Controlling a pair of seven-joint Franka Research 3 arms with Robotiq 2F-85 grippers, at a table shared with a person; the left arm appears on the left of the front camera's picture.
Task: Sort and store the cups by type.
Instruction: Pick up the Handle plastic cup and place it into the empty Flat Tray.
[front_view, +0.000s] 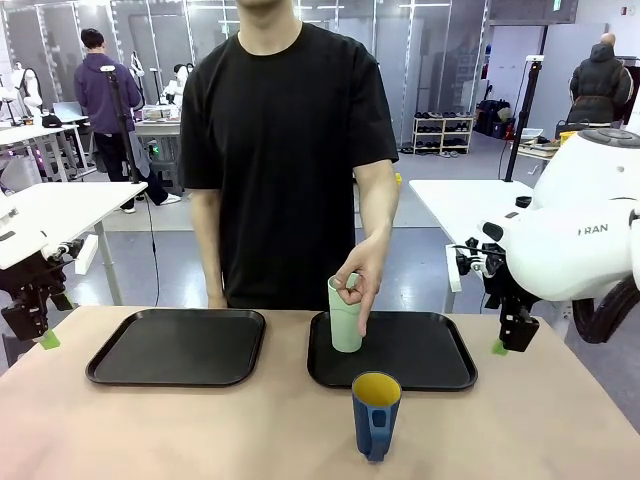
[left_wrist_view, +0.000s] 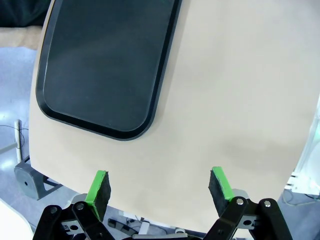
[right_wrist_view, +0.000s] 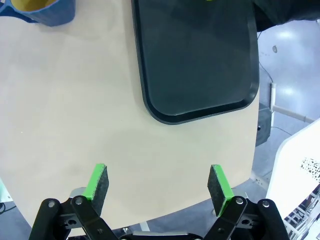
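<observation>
The pale mint-green tumbler (front_view: 345, 318) stands upright on the right tray (front_view: 430, 355), in its far left part. A person's hand (front_view: 362, 280) rests on the tumbler's rim, with fingers down its side. The dark blue mug (front_view: 376, 413), yellow inside, stands upright on the bare table (front_view: 150, 430), just in front of the near edge of that tray, with its handle turned toward the robot's side. In the right wrist view the mug sits at the upper left corner, apart from the tray.

The left tray (front_view: 178, 346) lies beside the right one, with a narrow strip of table between them, and it holds nothing.

The left gripper (front_view: 42, 337) hangs at the table's left edge, well apart from both cups. In the left wrist view its fingers are spread wide with nothing between them. The right gripper (front_view: 510, 340) hangs near the table's right edge, beside the right tray. In the right wrist view its green pads (right_wrist_view: 98, 179) also stand wide apart and grasp nothing.
</observation>
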